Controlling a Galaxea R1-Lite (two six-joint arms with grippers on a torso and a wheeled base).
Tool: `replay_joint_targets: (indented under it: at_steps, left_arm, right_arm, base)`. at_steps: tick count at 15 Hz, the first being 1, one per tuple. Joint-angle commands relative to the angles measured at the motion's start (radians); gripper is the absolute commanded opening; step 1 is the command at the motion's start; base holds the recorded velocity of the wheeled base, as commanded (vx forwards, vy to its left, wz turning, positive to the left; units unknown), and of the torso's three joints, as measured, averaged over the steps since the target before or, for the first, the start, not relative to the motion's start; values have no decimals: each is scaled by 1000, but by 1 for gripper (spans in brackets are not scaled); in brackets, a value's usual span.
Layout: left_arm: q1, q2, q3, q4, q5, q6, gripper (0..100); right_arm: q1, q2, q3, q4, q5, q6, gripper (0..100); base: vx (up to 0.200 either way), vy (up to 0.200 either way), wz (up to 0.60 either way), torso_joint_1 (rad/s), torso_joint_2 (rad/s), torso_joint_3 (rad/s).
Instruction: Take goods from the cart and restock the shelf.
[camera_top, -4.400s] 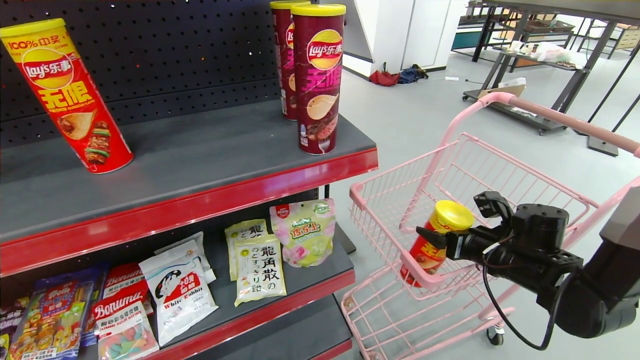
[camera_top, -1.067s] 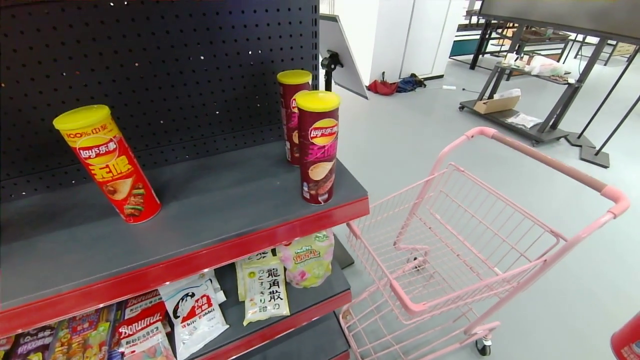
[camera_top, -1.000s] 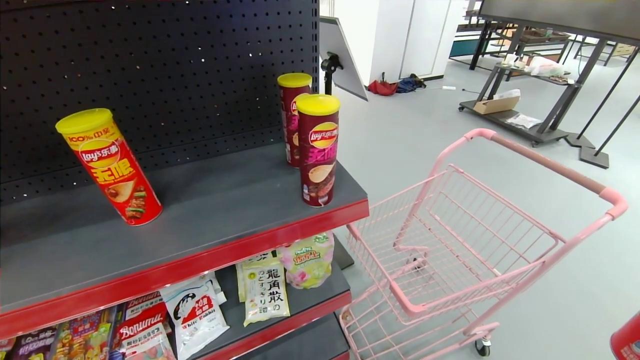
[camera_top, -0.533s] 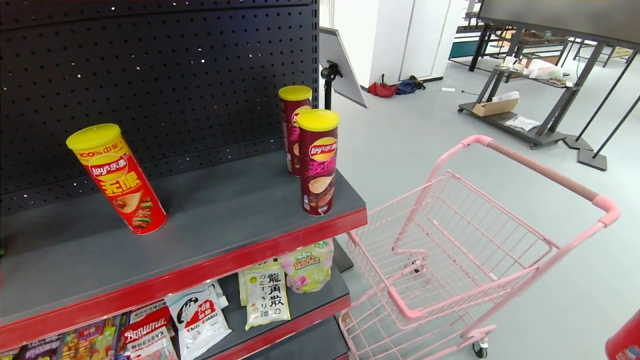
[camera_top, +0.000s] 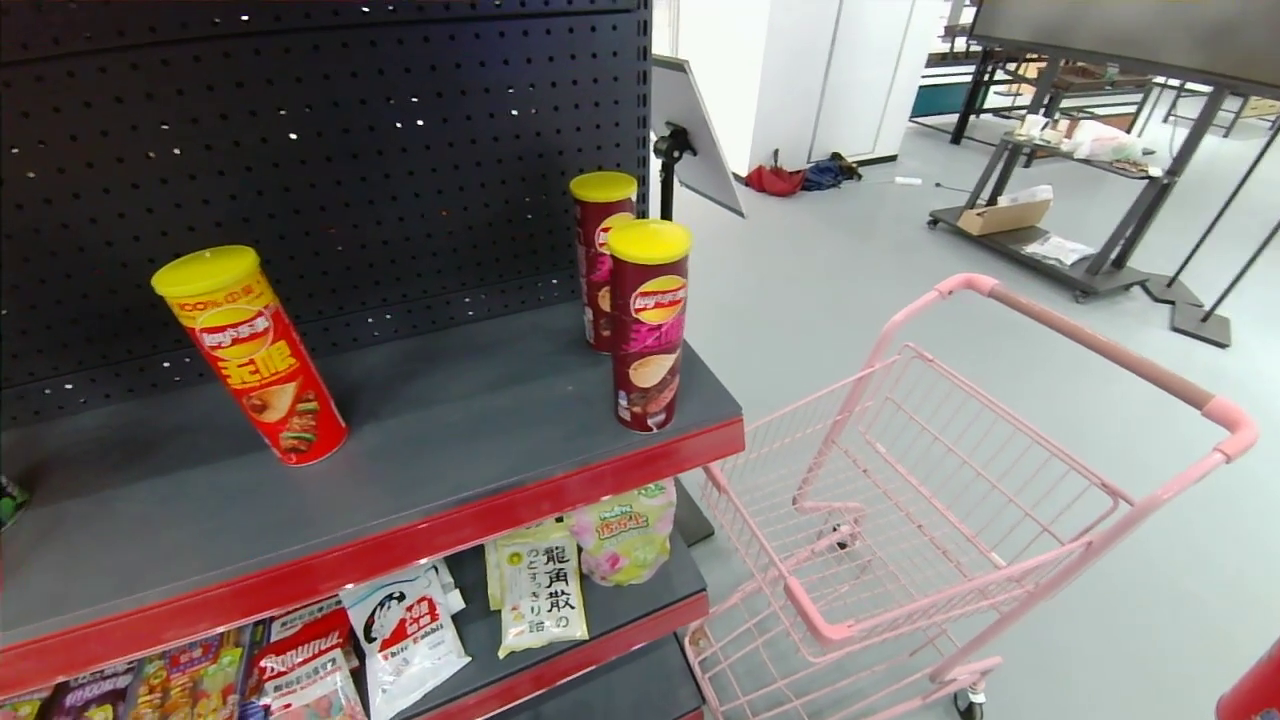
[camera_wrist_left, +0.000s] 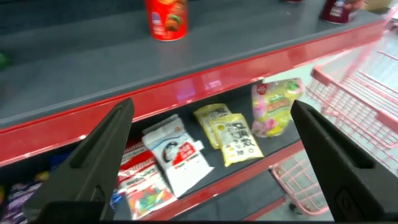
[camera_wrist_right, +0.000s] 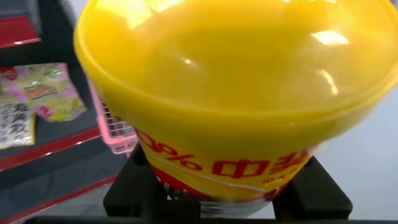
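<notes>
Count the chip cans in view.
4: red can at left on the shelf, front maroon can and back maroon can at its right end, held can in the right gripper.

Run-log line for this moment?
right pincer: shut on red can | left pincer: open, before shelf | shelf: three cans | cart: beside shelf

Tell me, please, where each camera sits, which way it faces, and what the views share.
Head view: on the robot's head, facing forward and down at the shelf on its left and the pink cart on its right.
Left wrist view: on the left wrist, facing the shelf's front; the open left gripper frames the snack bags on the lower level.
Right wrist view: on the right wrist, facing along the right gripper, shut on a yellow-lidded can.
Shared: the green and pink bag shows in all three views.
</notes>
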Motion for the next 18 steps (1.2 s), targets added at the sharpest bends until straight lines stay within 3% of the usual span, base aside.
replay_joint_targets:
  at_steps: [1,7,13,18]
  left_arm:
    - [0,1,-1,0,0,0,100]
    - [0,1,0,0,0,0,100]
    - [0,1,0,0,0,1,100]
    - [0,1,0,0,0,3,100]
  right_arm:
    - [1,3,3,0,1,-1,0]
    - [4,-2,20,-3,4,-1,0]
    - [9,-143,63,6,30,1,0]
    - [18,-338,137,22,150,6,0]
  base:
    - [0,0,600,-7,-12,7]
    - [0,0,600,6,4,2]
    - [0,0,0,0,0,0]
    - [0,0,0,0,0,0]
